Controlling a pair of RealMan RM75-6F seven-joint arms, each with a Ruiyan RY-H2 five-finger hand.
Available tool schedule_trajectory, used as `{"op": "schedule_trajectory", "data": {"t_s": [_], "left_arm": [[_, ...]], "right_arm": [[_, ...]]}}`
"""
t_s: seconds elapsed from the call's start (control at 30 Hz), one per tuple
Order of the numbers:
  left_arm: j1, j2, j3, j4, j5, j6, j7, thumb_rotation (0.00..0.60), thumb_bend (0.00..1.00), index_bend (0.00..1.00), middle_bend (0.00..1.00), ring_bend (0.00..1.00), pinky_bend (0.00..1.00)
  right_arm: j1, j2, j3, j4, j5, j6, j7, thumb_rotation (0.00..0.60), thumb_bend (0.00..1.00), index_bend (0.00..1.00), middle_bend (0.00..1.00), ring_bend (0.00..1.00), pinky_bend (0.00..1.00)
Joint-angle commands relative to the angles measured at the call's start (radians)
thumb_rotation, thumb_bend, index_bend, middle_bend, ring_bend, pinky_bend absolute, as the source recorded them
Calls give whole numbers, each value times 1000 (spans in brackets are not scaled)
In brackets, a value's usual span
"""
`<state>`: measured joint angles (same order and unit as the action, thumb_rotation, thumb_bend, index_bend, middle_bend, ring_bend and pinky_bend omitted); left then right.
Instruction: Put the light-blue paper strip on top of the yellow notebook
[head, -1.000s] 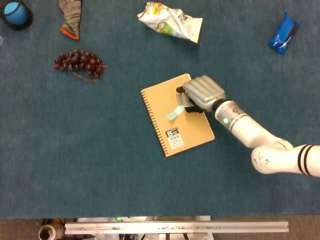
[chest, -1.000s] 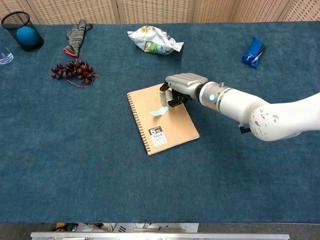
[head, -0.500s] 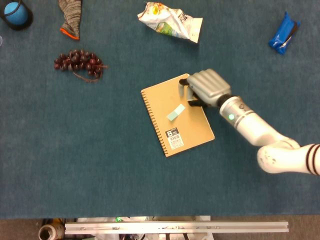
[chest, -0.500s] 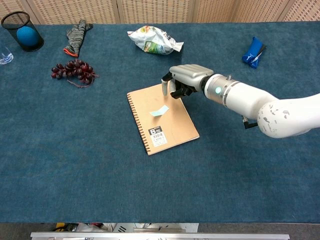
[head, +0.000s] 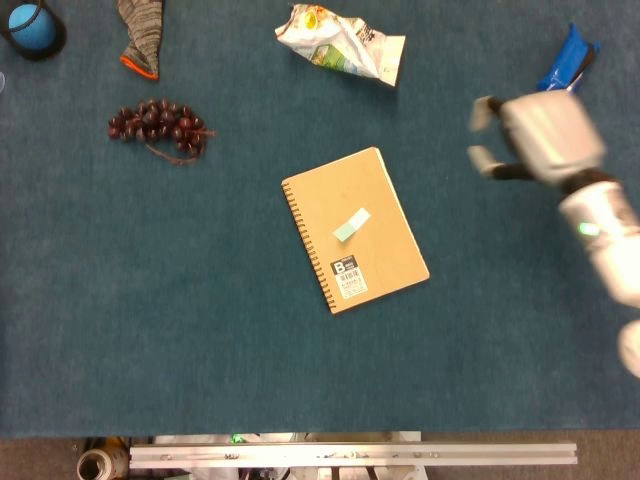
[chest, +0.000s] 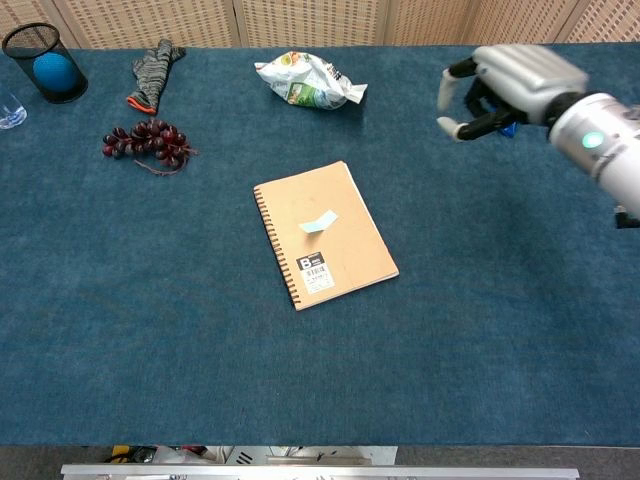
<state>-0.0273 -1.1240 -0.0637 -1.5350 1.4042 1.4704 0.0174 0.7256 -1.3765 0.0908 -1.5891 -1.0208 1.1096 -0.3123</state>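
Observation:
The yellow spiral notebook (head: 356, 230) (chest: 325, 234) lies flat in the middle of the blue table. A small light-blue paper strip (head: 351, 225) (chest: 319, 222) rests on its cover, above the barcode label, with nothing touching it. My right hand (head: 535, 137) (chest: 500, 87) hovers far to the right of the notebook, up near the back right of the table, fingers spread and empty. My left hand shows in neither view.
A crumpled snack bag (head: 343, 43) (chest: 308, 80) lies behind the notebook. Dark grapes (head: 160, 127) (chest: 145, 143), a striped glove (head: 140, 35) and a black cup with a blue ball (chest: 48, 62) sit back left. A blue packet (head: 566, 66) lies back right, beside the hand.
My right hand has let go of the strip, which now lies on the notebook, and has swung up and away to the right.

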Motion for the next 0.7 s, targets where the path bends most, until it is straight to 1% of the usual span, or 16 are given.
{"op": "schedule_trajectory", "data": {"t_s": [0.03,0.1,0.2,0.3,0.4,0.53,0.7], "left_arm": [[-5,1,-2,-6,1,-3,3,600,149,190,215,224,166],[-7,1,-2,-11,1,-5,8,600,149,190,215,224,166],[-10,1,-3,-18,3,-4,16,600,148,190,215,224,166],[-12,0,-4,-25,3,-2,22,600,149,190,215,224,166],[-12,0,-3,-32,5,2,28,600,149,190,215,224,166],[-11,-2,-2,-42,10,11,36,600,149,190,215,224,166],[-14,-3,1,-53,17,11,48,600,149,190,215,224,166]], "right_arm": [[-129,118,-49,-85,-68,156,-27,432,259,450,728,763,995],[-171,150,-64,-99,-83,197,-22,442,258,430,666,683,951],[-237,193,-90,-111,-113,260,-13,481,260,405,607,614,905],[-301,224,-114,-111,-135,315,-5,531,267,399,588,596,902],[-361,239,-127,-98,-152,374,-6,556,271,393,571,583,899],[-431,248,-131,-85,-161,424,25,559,271,393,570,580,897],[-478,245,-125,-61,-178,444,45,557,270,393,570,580,897]]}}
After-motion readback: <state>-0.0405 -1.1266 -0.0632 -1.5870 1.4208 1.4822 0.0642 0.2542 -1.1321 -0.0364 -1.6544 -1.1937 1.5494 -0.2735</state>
